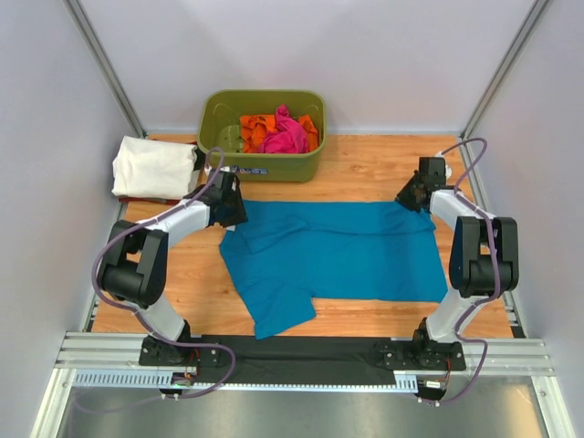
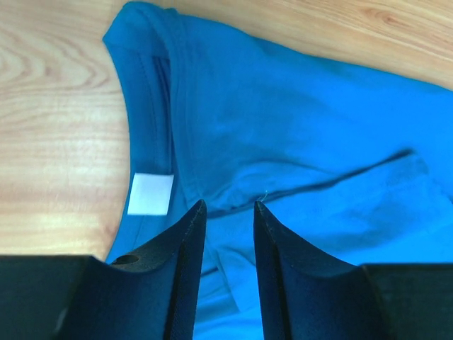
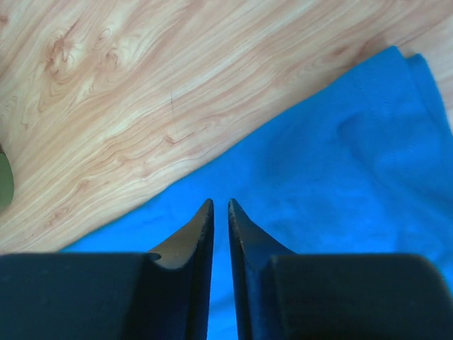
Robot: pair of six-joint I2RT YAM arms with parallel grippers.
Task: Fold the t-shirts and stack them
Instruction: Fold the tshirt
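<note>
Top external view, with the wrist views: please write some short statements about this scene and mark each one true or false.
1. The teal-blue cloth t-shirt lies spread on the wooden table. True.
2. The olive-green plastic tub is empty. False: it holds pink cloth and orange cloth.
3. The folded white cloth lies at the table's far left corner. True.
4. The left gripper is over bare wood. False: it is over the shirt, beside the white label.

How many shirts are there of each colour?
Blue shirt: 1
White shirt: 1
Pink shirt: 1
Orange shirt: 1 that I can tell; it is bunched up in the green tub
Total: 4
</note>
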